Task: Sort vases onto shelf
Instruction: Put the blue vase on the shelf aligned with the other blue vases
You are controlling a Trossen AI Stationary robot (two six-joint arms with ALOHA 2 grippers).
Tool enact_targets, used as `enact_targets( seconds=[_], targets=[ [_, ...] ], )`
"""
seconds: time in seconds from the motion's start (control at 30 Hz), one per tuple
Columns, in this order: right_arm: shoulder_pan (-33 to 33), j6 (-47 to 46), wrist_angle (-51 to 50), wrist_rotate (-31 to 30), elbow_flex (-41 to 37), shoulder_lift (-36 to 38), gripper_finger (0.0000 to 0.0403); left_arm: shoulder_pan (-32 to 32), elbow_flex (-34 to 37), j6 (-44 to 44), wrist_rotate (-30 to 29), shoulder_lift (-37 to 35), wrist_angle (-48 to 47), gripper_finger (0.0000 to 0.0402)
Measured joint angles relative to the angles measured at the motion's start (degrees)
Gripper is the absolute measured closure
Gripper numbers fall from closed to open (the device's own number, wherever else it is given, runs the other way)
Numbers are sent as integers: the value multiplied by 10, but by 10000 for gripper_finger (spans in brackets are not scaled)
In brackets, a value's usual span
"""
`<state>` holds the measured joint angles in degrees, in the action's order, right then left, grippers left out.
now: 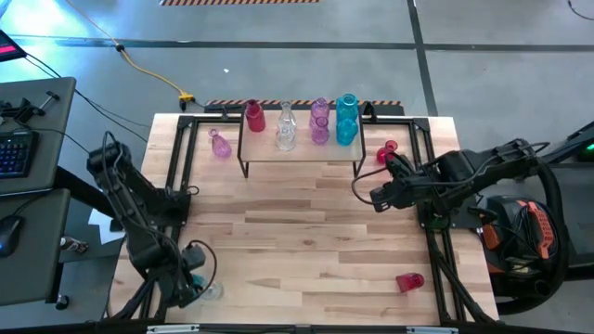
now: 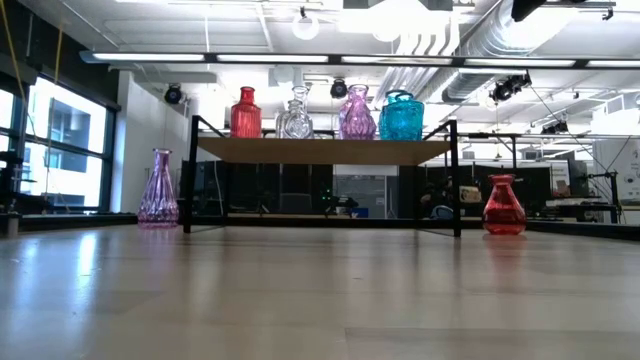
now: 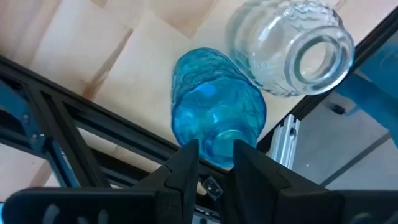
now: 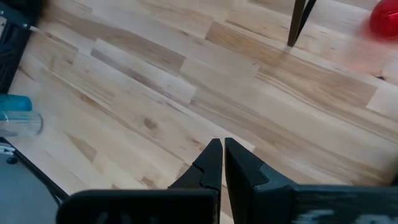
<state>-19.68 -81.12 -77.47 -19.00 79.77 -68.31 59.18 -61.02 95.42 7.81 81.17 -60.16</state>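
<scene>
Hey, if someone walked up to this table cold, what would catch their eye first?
Probably the row of coloured vases on the shelf at the table's far edge: red, clear, purple and teal. Next, the left gripper at the near left corner, closed on the neck of a blue vase beside a clear vase. The right gripper hangs shut, holding nothing, right of centre.

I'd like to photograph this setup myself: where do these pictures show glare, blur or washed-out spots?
Low view: ceiling lights are washed out, and the table reflects them in a pale sheen. Right wrist view: the red vase at the corner is a blurred smear. Left wrist view: the blue vase and clear vase show bright highlights. High view: evenly lit, with soft shadows under the shelf.
</scene>
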Motion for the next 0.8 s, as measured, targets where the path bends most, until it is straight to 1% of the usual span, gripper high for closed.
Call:
enact_targets(
  seconds=[0.13, 0.27, 0.47, 0.57, 0.73, 0.8],
  targets=[
    [0, 1, 5, 0, 0, 0, 402, 3, 0, 5, -2, 5, 3, 311],
    [0, 1, 11, 0, 0, 0, 402, 5, 0, 2, -21, 16, 3, 312],
    [0, 1, 17, 0, 0, 0, 402, 5, 0, -3, -24, 27, 3, 315],
    [0, 1, 17, 0, 0, 0, 402, 5, 0, 4, -24, 27, 1, 334],
    [0, 1, 17, 0, 0, 0, 402, 5, -1, 4, -21, 27, -1, 385],
    [0, 1, 17, 1, 0, 0, 402, 5, -1, 1, -21, 27, -2, 390]
  ],
)
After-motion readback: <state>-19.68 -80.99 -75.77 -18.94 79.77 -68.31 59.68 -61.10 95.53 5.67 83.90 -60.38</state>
